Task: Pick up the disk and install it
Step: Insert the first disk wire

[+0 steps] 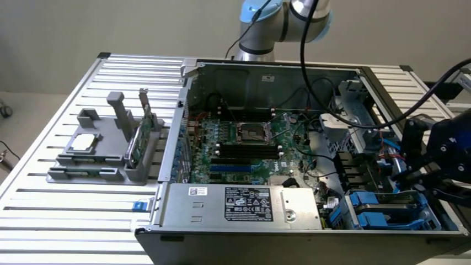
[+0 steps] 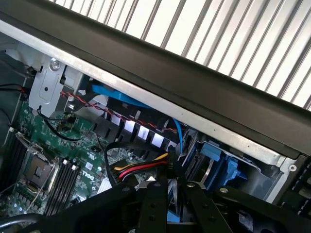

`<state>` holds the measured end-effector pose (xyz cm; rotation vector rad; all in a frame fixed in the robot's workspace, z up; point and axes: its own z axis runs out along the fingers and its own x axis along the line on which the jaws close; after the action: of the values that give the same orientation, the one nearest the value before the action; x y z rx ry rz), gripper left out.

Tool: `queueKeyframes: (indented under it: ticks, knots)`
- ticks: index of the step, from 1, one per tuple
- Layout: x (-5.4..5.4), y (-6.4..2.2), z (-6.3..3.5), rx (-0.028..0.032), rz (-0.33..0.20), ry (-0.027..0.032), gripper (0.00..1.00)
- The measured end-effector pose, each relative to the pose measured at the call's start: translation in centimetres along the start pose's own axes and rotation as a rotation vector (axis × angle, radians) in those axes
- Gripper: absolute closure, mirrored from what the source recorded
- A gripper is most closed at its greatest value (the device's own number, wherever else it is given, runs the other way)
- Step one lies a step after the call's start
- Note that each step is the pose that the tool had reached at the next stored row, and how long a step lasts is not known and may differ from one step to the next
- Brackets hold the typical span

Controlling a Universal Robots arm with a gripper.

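Note:
My gripper [image 1: 413, 175] hangs over the computer case's corner on the exterior view's right, just above the drive cage [image 1: 379, 212] with its blue carriers. In the wrist view the two black fingers [image 2: 153, 208] stand close together around a narrow blue strip [image 2: 173, 213]. This strip looks like part of the blue drive bay below. No disk is held between the fingers. Beyond the fingertips lie the blue bay [image 2: 218, 165] and a bundle of red, yellow and black wires [image 2: 141, 169].
The open case holds a green motherboard [image 1: 246, 143] and a silver power supply [image 1: 243, 204]. On the exterior view's left, a grey fixture [image 1: 103, 160] carries a small silver chip [image 1: 85, 142] and a green card [image 1: 143, 135]. Black cables [image 1: 353, 118] loop near the arm. The case wall [image 2: 204, 92] is close.

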<state>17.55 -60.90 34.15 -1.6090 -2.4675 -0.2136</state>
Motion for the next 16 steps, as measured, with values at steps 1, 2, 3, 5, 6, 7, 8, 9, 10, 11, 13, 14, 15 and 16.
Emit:
queueKeyframes:
  ticks: [1,2,3,5,6,7,8,9,10,11,13,14,15,16]
  knots:
    - [0.0,0.0,0.0,0.0013,0.008,0.0017,0.82]
    - [0.0,0.0,0.0,0.003,0.015,0.0032,0.82]
    - [0.0,0.0,0.0,0.0046,0.022,0.0047,0.82]
    - [0.0,0.0,-0.01,0.0073,0.034,0.0067,0.82]
    - [0.0,0.0,-0.01,0.0078,0.039,0.0069,0.82]
    - [0.0,0.0,-0.01,0.0081,0.044,0.0065,0.82]
    - [-0.01,0.0,-0.02,0.0084,0.049,0.0058,0.82]
    - [-0.01,0.0,-0.02,0.0088,0.055,0.0047,0.82]
    - [-0.01,0.0,-0.02,0.0092,0.06,0.0034,0.82]
    - [-0.01,0.0,-0.04,0.0095,0.066,0.0016,0.82]
    - [-0.01,0.01,-0.04,0.0101,0.077,-0.0019,0.82]
    - [-0.01,0.0,-0.05,0.0103,0.083,-0.0039,0.82]
    - [-0.01,0.0,-0.06,0.0106,0.089,-0.0064,0.82]
    - [-0.01,0.0,-0.06,0.0108,0.095,-0.0088,0.82]
